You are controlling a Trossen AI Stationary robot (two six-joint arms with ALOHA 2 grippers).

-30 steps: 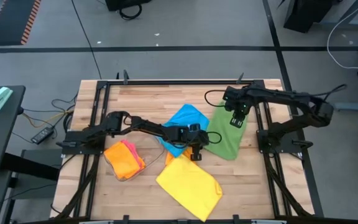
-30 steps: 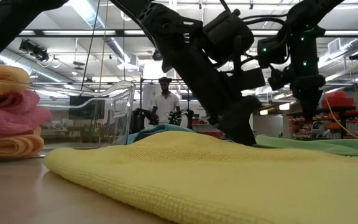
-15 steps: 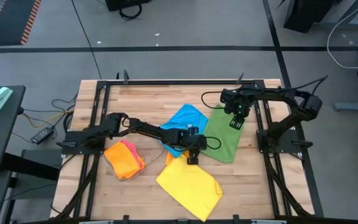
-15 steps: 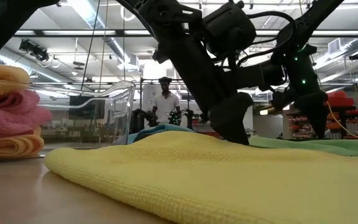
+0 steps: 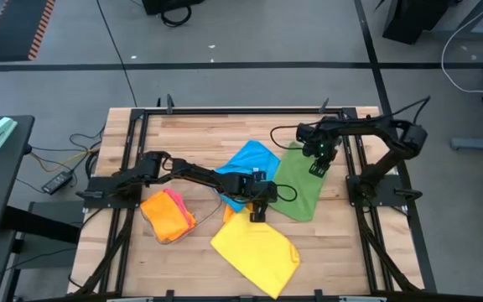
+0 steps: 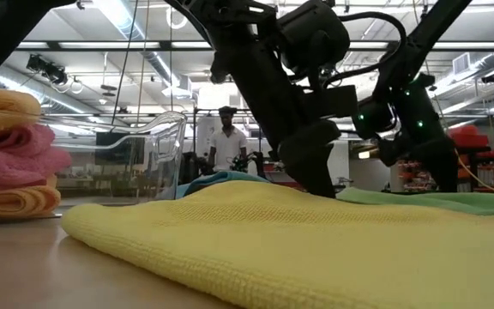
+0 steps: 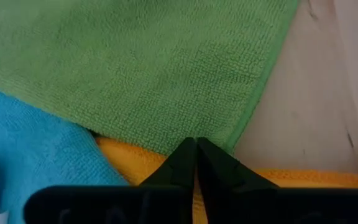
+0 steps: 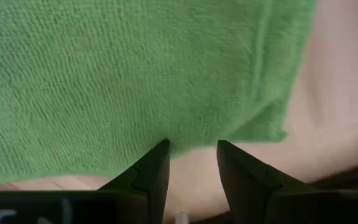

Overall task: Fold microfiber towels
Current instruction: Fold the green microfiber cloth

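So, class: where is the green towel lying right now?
In the high view the green towel lies right of centre on the table, beside the blue towel, with the right gripper at its far edge.

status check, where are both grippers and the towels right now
Left gripper shut, down where the green towel meets the yellow towel. Right gripper open at the green towel's far edge. Blue towel alongside; nothing blocking.

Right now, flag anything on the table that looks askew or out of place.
The green towel, blue towel and yellow towel lie unfolded, skewed and overlapping mid-table. An orange edge pokes out beneath them. Nothing looks damaged.
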